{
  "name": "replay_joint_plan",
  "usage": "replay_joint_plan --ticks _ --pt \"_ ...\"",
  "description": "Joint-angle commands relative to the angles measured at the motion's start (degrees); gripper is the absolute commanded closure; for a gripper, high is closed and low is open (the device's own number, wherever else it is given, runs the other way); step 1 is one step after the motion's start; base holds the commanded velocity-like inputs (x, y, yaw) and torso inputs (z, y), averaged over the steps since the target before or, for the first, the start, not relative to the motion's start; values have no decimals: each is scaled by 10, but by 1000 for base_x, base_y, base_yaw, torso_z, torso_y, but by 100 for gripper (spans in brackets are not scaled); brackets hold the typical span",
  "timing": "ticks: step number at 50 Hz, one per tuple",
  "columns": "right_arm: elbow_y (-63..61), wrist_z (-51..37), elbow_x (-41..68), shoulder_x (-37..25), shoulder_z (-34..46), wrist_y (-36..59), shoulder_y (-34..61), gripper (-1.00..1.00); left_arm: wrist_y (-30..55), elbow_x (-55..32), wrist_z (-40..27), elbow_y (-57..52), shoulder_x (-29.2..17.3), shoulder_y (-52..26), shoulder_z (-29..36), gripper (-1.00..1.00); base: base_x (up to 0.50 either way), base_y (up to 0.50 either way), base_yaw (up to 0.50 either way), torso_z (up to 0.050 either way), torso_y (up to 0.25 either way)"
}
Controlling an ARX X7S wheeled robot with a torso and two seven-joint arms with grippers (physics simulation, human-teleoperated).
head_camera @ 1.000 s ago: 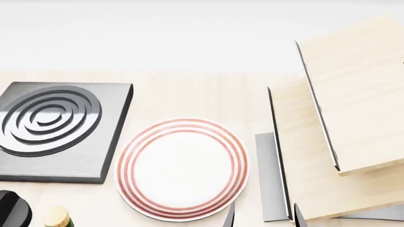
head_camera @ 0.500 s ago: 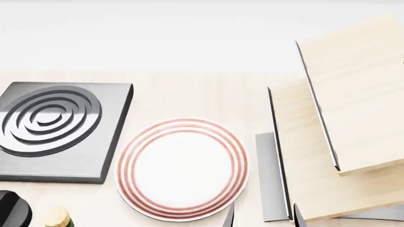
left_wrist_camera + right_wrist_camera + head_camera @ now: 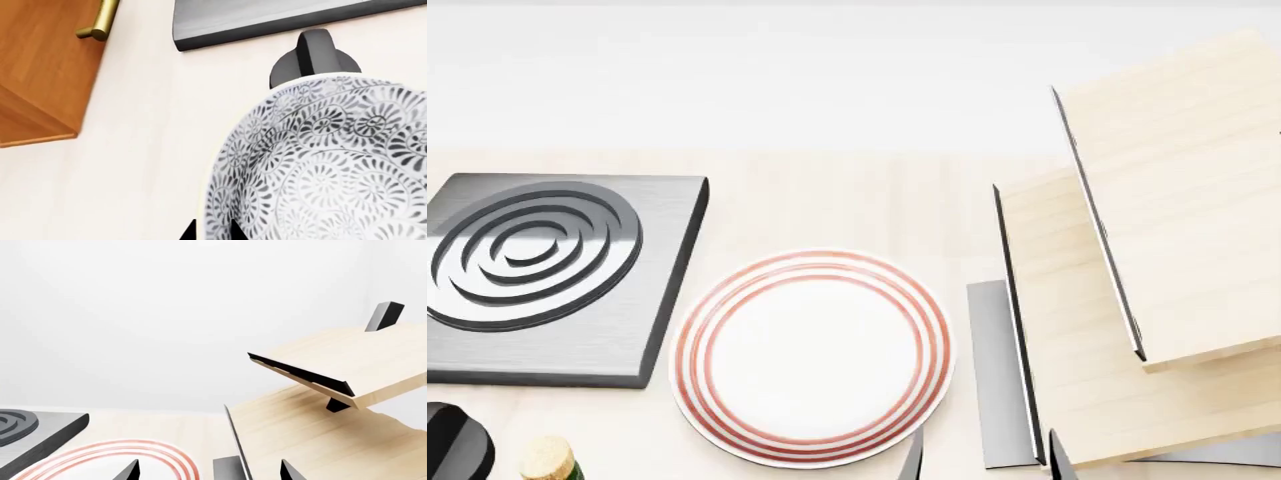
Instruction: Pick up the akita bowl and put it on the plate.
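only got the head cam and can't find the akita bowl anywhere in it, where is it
observer: It shows only in the left wrist view. The akita bowl fills much of that picture, partly covering a black knob that sits by the burner.
operator: has the left gripper got it
observer: Cannot tell. Two dark tips of the left gripper show at the bowl's rim, but the frame edge cuts them off.
operator: and the right one
observer: The right gripper is open with nothing between its tips, close to the plate.
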State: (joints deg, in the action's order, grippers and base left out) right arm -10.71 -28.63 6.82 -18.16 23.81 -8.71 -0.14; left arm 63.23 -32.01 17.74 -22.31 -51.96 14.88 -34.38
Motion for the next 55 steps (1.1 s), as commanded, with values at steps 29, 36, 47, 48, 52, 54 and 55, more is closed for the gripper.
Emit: replay_joint_plan --ticks 29,36,47,48,52,54,55 --pt "11 -3 4 0 6 -4 6 -100 2 -45 26 -124 7 32 -107 100 0 0 0 0 0" --pt "10 -4 6 -1 6 -2 7 -100 1 -54 23 -138 7 14 -130 100 0 0 0 0 0" --pt "2 -6 8 -5 7 2 5 -100 -11 -65 9 -144 8 -31 -160 100 0 0 0 0 0" --pt "2 -6 8 -5 7 2 5 -100 -15 -64 7 -144 9 -35 -161 100 0 0 0 0 0" --pt "1 -7 9 -6 6 1 4 -100 -24 -68 -1 -146 14 -55 -171 100 0 0 0 0 0" --pt "2 -8 8 -6 7 1 4 -100 -35 -63 -5 -148 14 -62 -174 100 0 0 0 0 0" --pt "1 -8 8 -7 7 2 4 -100 -29 -73 -4 -147 13 -69 -178 100 0 0 0 0 0"
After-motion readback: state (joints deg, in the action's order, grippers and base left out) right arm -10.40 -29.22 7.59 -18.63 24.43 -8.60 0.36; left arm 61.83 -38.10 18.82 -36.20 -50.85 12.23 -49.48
